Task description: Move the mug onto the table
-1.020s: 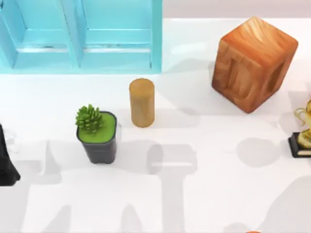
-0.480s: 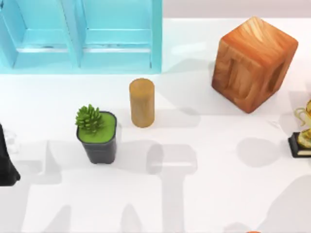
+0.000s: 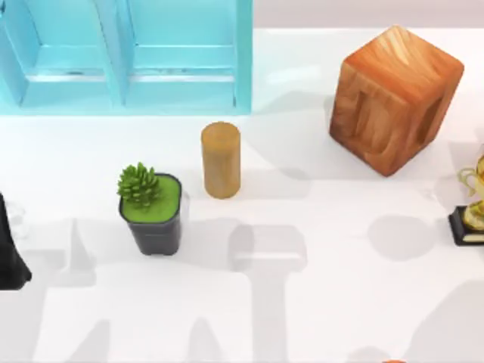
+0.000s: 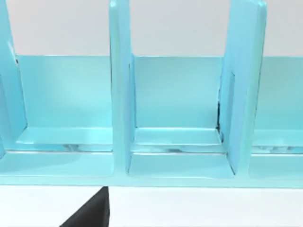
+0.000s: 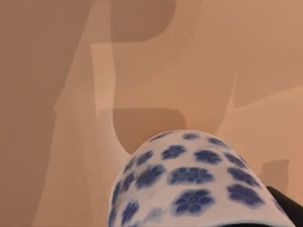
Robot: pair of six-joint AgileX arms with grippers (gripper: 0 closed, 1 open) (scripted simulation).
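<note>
Right up against the right claw (image 5: 285,202), mug (image 5: 189,182) sits close in front of its wrist cam, blue-flowered wall facing out. Claw state: can't tell, just a dark edge of it beside the mug, so grip unconfirmed. Table (image 3: 340,302) lies beyond the mug as seen from the claw, w/ shadows on it; can't tell if the base is touching or apart. My read: transport/lower step, placement not done yet. Next move needs a bare patch under the claw, clear of plant pot (image 3: 153,219), wooden cylinder (image 3: 221,160) and wood block (image 3: 395,98); descend slow, keep the mug level, let go once the base is seated, then retreat straight up so nothing clips the rim. Left arm (image 3: 9,253) parked at the table's left edge, its cam facing the turquoise shelf (image 4: 180,118); state also can't tell.
</note>
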